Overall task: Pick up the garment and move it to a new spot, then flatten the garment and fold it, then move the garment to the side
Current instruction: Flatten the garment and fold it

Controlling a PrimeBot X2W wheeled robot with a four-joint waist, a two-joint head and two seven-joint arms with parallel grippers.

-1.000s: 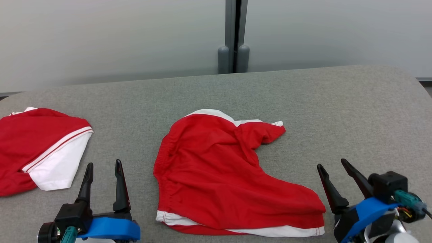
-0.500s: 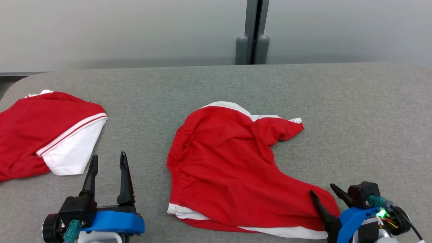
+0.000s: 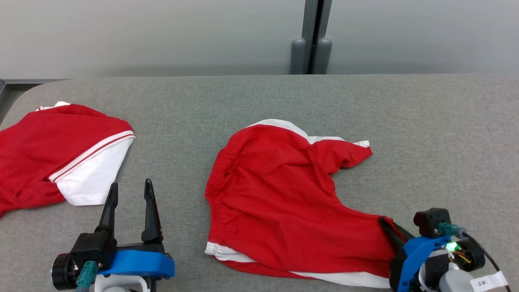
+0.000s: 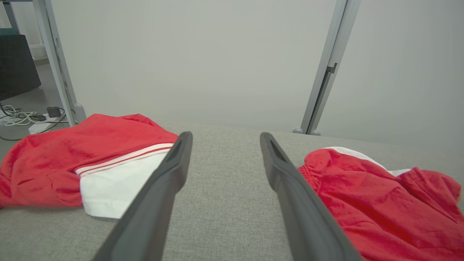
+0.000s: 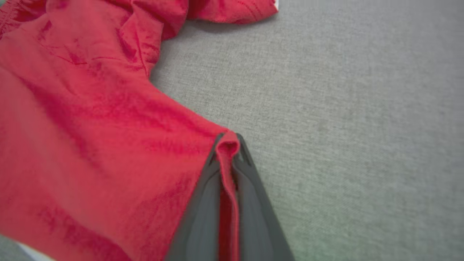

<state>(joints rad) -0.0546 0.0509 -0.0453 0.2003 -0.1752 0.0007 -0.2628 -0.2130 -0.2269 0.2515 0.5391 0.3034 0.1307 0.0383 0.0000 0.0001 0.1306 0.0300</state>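
The garment, red shorts with white trim, lies crumpled in the middle of the grey table. My right gripper is shut on a pinch of the shorts' right edge, near the table's front. In the right wrist view the garment has a red fold squeezed between the two dark fingers of the right gripper. My left gripper stands open left of the shorts, holding nothing. The left wrist view shows the left gripper spread over bare cloth, the garment at its right.
A second red and white garment lies at the table's left end, also in the left wrist view. A grey post stands behind the table against a pale wall. Cables and a power strip lie on the floor.
My right gripper moved left onto the shorts' right edge and closed on a fold of the cloth. The head camera shifted, so the whole scene slid right. The left gripper kept open.
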